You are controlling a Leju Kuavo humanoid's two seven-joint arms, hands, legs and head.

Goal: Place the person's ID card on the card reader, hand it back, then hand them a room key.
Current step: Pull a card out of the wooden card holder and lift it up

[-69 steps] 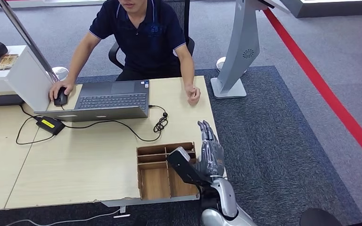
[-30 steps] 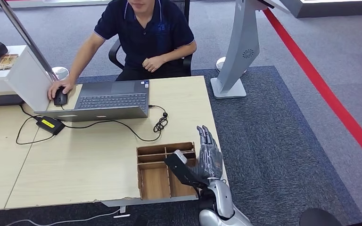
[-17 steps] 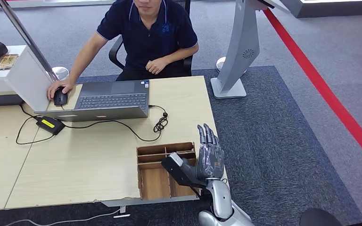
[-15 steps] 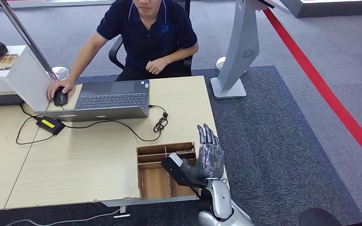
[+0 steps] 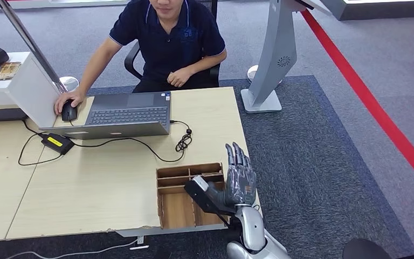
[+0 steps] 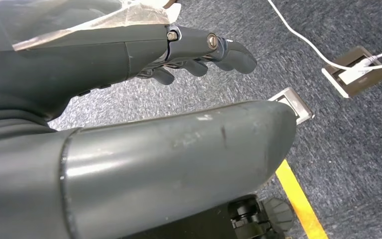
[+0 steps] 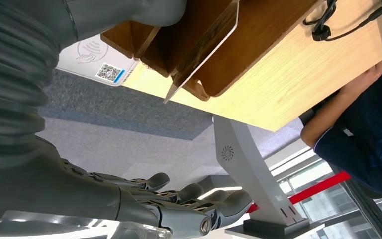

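Head view: silver right hand (image 5: 237, 181), fingers spread and holding nothing, has eased nearer the brown wooden divided tray (image 5: 180, 190) as the person's hand (image 5: 176, 76) withdrew, so no card is offered yet.

Item count, head view unless noted:

- Person (image 5: 167, 38): one, seated.
- Bench (image 5: 86, 189): one, light wood.
- Laptop (image 5: 121, 114): one.
- Mouse (image 5: 69, 111): one, under the person's hand.
- Wooden organiser tray (image 5: 178, 208): one, divided into several compartments; exact number cannot be told, as the arm covers part of it.
- Power adapter (image 5: 57, 142): one, black with a yellow label.
- Coiled cable bundle (image 5: 183, 141): one.
- Kiosk stand (image 5: 272, 59): one, grey.
- Red floor stripe (image 5: 377, 113): one.
- White card reader (image 7: 92, 62): one, right wrist view.
- Robot hands: two, the right hand (image 5: 237, 181) and the left hand (image 6: 199, 55).
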